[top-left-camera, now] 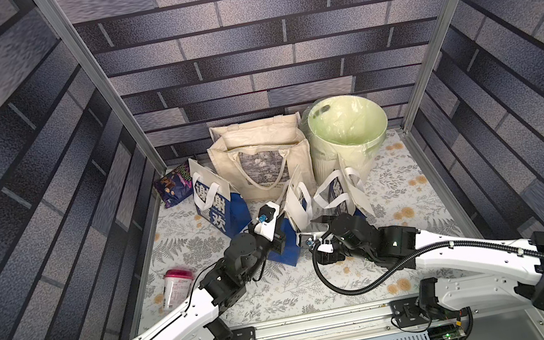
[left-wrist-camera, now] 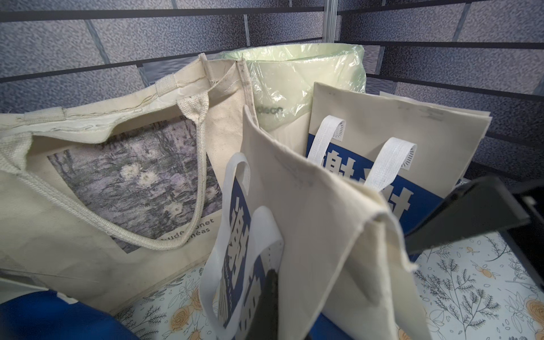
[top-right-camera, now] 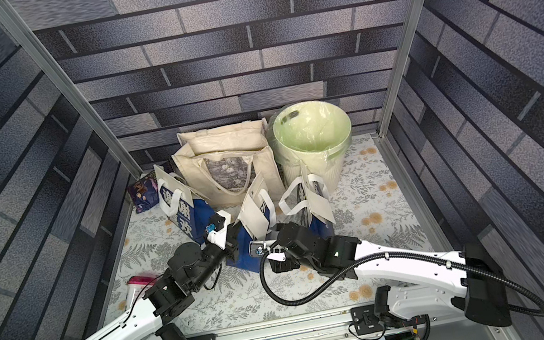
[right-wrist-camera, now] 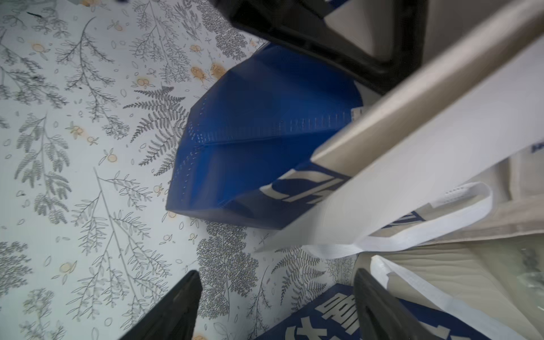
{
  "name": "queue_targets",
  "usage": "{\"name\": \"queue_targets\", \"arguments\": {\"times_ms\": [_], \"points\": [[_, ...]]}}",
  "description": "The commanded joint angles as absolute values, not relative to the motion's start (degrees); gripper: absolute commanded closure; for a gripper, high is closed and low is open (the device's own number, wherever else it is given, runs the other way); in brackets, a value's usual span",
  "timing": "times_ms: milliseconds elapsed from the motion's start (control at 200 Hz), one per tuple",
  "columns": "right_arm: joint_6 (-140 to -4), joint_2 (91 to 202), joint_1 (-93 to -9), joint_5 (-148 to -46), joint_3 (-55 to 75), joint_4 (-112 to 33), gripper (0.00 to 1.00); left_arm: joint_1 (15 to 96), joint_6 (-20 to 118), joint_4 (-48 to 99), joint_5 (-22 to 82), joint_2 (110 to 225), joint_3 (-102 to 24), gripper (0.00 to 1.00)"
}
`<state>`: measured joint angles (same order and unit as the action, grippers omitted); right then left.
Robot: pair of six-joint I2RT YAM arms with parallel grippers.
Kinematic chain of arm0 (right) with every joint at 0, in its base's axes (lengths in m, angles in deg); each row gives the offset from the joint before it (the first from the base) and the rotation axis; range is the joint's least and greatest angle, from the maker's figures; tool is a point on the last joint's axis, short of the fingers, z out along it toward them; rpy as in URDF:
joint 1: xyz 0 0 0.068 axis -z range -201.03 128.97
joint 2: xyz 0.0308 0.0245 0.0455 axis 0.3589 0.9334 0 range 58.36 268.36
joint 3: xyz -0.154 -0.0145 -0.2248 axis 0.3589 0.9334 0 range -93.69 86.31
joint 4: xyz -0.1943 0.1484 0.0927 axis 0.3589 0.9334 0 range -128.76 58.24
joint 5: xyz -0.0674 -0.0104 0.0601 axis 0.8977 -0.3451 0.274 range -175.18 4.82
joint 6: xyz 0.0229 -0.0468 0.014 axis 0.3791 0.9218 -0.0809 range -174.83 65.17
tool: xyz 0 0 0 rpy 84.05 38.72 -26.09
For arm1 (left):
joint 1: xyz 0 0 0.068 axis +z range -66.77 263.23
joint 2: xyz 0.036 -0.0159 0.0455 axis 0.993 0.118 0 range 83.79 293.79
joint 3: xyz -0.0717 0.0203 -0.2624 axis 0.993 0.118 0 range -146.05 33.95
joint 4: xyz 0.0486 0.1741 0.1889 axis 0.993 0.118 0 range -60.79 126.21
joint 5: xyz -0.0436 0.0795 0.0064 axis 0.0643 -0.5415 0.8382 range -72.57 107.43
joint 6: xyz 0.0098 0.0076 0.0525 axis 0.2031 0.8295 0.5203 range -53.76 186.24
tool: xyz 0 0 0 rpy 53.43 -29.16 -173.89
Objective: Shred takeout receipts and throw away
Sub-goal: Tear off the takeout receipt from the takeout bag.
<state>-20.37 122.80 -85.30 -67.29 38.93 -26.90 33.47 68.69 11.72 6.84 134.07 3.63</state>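
The middle blue-and-white paper bag leans over, showing its blue bottom. My left gripper is shut on that bag's cream wall; one dark finger shows beside it. A flat white paper slip, seemingly a takeout receipt, runs along the bag's side with one corner hanging free. My right gripper stands open just right of that bag, above the floral tabletop, with nothing between its fingers. One of its fingers shows in the left wrist view.
A green-lined bin stands at the back right, a canvas tote beside it. Two more blue-and-white bags stand at the left and right. A snack packet and a pink-lidded cup lie to the left.
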Motion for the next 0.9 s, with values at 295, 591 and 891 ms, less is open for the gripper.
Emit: {"name": "queue_targets", "arguments": {"times_ms": [295,591,891], "points": [[-19.2,125.9,-86.2,-59.9,40.8,-45.0,0.19,33.9,66.3,10.0,9.1,132.6,3.9,1.0],[-17.9,124.8,-86.2,-57.4,40.2,-45.4,0.44,33.7,65.7,11.0,8.5,131.7,4.9,1.0],[-18.4,126.3,-86.2,-57.7,38.7,-48.2,0.74,33.7,66.0,11.9,8.1,131.3,5.2,1.0]]}}
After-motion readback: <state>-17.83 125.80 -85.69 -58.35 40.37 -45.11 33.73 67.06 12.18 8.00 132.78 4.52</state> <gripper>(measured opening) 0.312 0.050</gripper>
